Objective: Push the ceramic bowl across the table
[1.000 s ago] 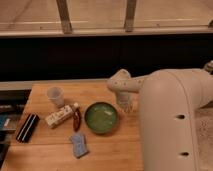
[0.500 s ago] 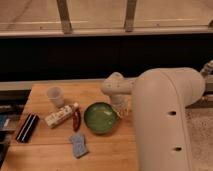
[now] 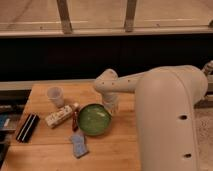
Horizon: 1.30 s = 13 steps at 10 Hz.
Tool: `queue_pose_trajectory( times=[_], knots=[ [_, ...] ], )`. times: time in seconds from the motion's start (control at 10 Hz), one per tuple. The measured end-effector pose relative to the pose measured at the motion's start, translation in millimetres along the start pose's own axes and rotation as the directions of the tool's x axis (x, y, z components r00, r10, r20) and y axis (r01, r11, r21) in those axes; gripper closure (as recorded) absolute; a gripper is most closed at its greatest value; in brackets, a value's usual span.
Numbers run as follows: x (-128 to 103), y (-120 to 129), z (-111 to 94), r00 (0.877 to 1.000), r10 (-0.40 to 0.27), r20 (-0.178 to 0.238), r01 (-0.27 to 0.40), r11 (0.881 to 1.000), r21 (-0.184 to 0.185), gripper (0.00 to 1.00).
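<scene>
The gripper [image 3: 111, 106] sits at the bowl's [image 3: 94, 120] right rim, mid-table [image 3: 115, 150]; whether spread or pressed together, I cannot tell. The push seems barely begun.

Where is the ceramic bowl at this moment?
In the camera view, the ceramic bowl sits on the table, beside a red item on its left; the gripper is at its upper-right rim.

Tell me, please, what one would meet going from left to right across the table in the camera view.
From the left: black flat case → translucent white cup → green ceramic bowl → gripper, down at the bowl's far right edge.
</scene>
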Motion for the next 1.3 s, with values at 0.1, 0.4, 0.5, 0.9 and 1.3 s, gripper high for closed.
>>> queue_pose_trajectory(
  times=[0.1, 0.4, 0.5, 0.9, 1.3],
  knots=[
    [-2.8, 5.6, 0.5, 1.000, -0.013, 0.007, 0.013, 0.999, -0.036, 1.00],
    [-3.9, 5.7, 15.3, 1.000, -0.018, 0.007, 0.019, 0.996, -0.088, 1.00],
    [-5.8, 6.6, 15.2, 1.000, -0.022, 0.014, 0.023, 0.995, -0.099, 1.00],
    [-15.9, 22.9, 3.2, 0.996, -0.071, 0.054, 0.078, 0.985, -0.155, 1.00],
    [-19.4, 29.5, 0.6, 0.994, -0.093, 0.055, 0.101, 0.982, -0.158, 1.00]
  ],
)
